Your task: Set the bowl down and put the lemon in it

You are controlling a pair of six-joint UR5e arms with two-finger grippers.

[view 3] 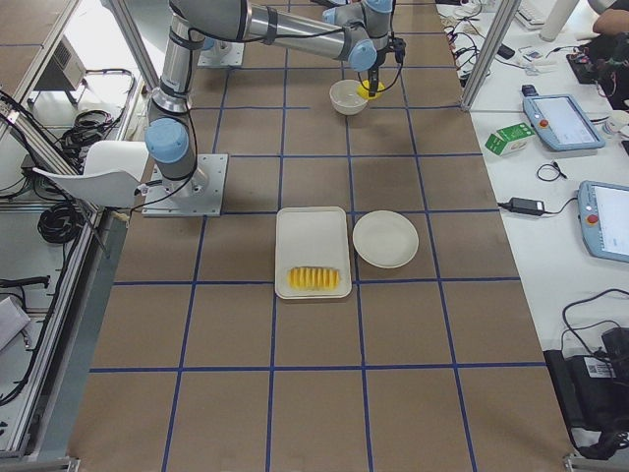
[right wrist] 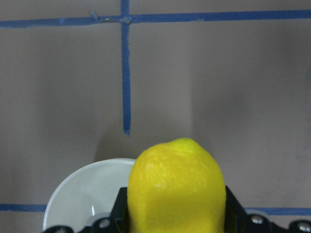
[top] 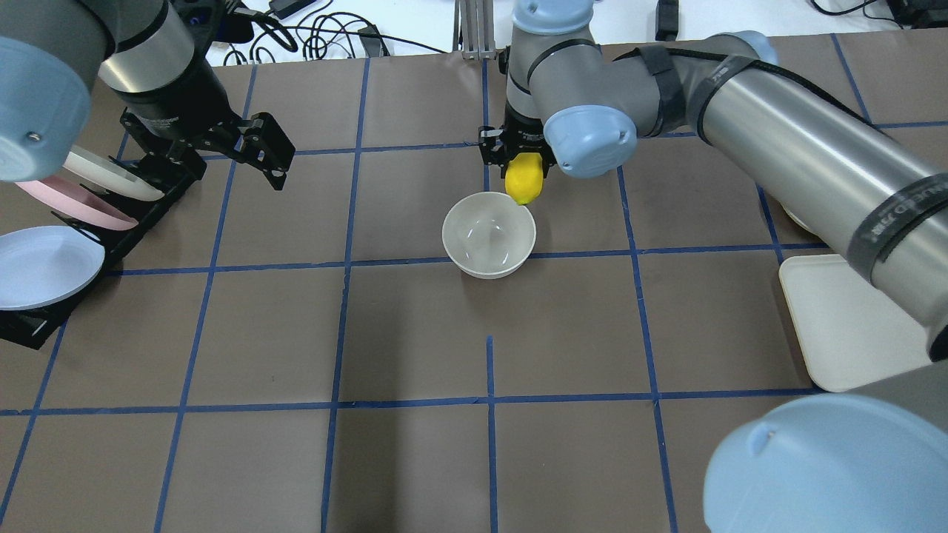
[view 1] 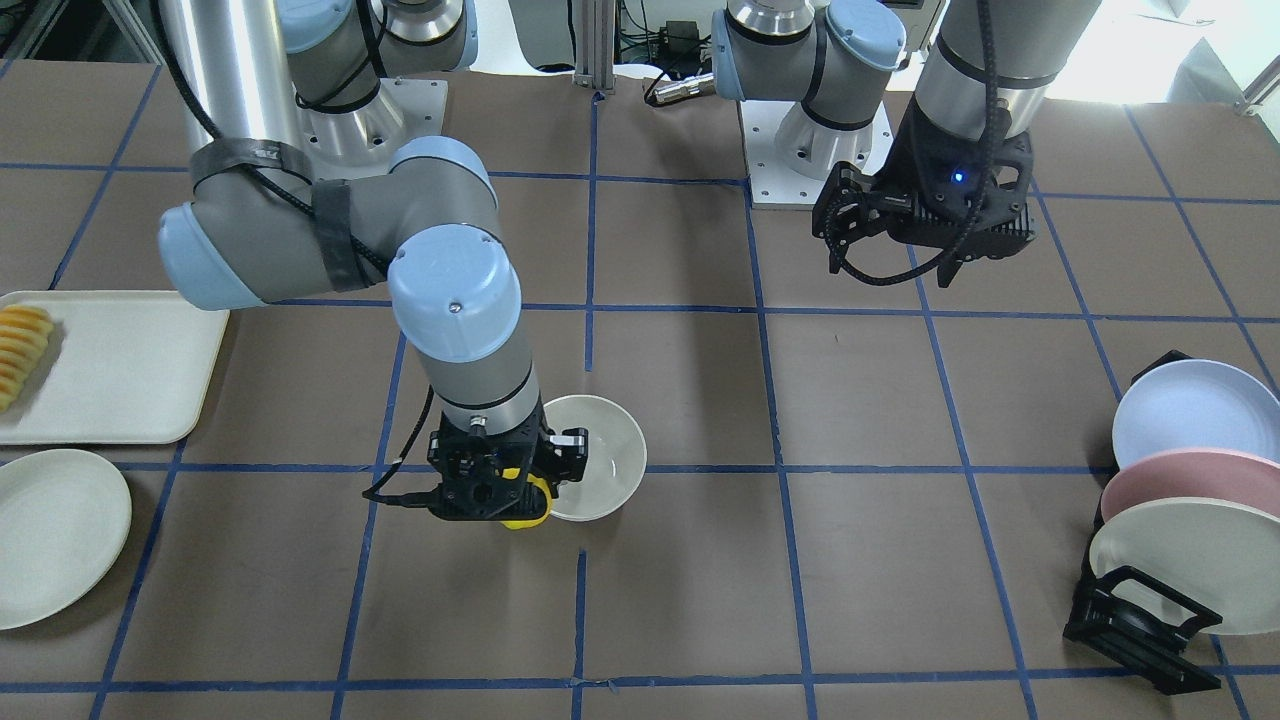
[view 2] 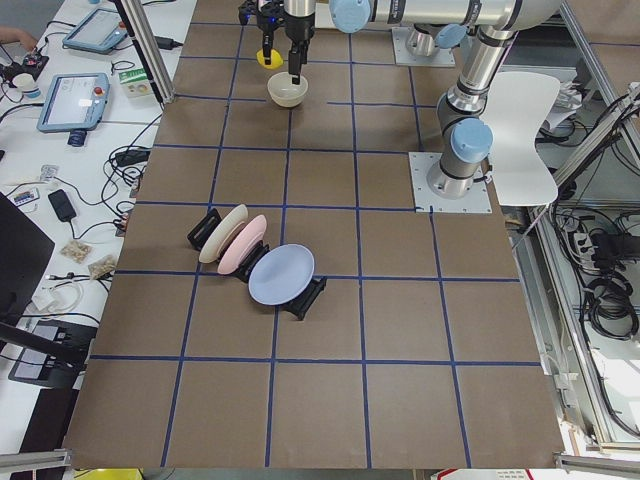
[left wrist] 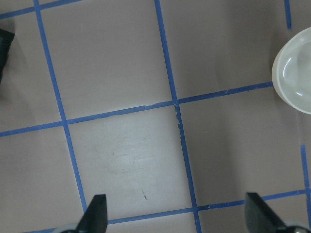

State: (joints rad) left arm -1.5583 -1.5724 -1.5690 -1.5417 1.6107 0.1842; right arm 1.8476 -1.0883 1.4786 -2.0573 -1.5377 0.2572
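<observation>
The off-white bowl (top: 489, 233) stands upright and empty on the brown table, near the middle; it also shows in the front view (view 1: 598, 456), the left wrist view (left wrist: 295, 77) and the right wrist view (right wrist: 87, 194). My right gripper (top: 523, 174) is shut on the yellow lemon (top: 523, 179) and holds it above the table just beyond the bowl's far right rim. The lemon fills the right wrist view (right wrist: 176, 189) and peeks out in the front view (view 1: 528, 503). My left gripper (top: 268, 157) is open and empty, hovering far left of the bowl; its fingertips (left wrist: 95, 214) show in the left wrist view.
A black rack (top: 44, 311) with blue, pink and cream plates (top: 44, 266) stands at the left edge. A cream tray (view 1: 120, 365) with yellow-orange slices (view 1: 22, 350) and a flat cream plate (view 1: 55, 530) lie on the robot's right side.
</observation>
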